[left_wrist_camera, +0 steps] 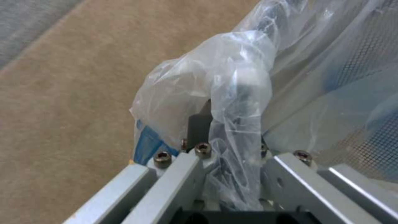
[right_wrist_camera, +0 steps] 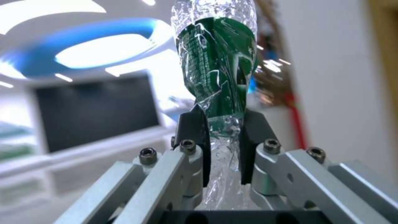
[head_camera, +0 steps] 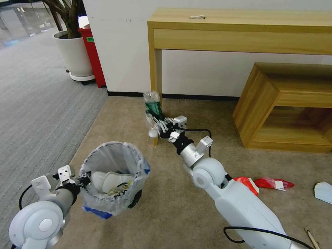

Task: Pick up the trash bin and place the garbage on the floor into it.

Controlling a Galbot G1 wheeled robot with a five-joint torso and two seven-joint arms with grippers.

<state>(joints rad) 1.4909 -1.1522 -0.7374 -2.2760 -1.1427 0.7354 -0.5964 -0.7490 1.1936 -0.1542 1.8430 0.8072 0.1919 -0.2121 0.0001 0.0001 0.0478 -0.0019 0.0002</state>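
Note:
The trash bin, black with a crinkly clear liner, hangs on the left over the beige floor. My left gripper is shut on its left rim, and the left wrist view has the liner bunched between the fingers. White slippers lie inside. My right gripper is raised near the desk leg, shut on a crushed clear plastic bottle with a green label. Two red wrappers and a wooden stick lie on the floor to the right.
A wooden desk stands against the back wall, with a low wooden shelf at the right. A white plant pot and a red container sit at the back left on grey ribbed carpet. A pale blue-white item lies far right.

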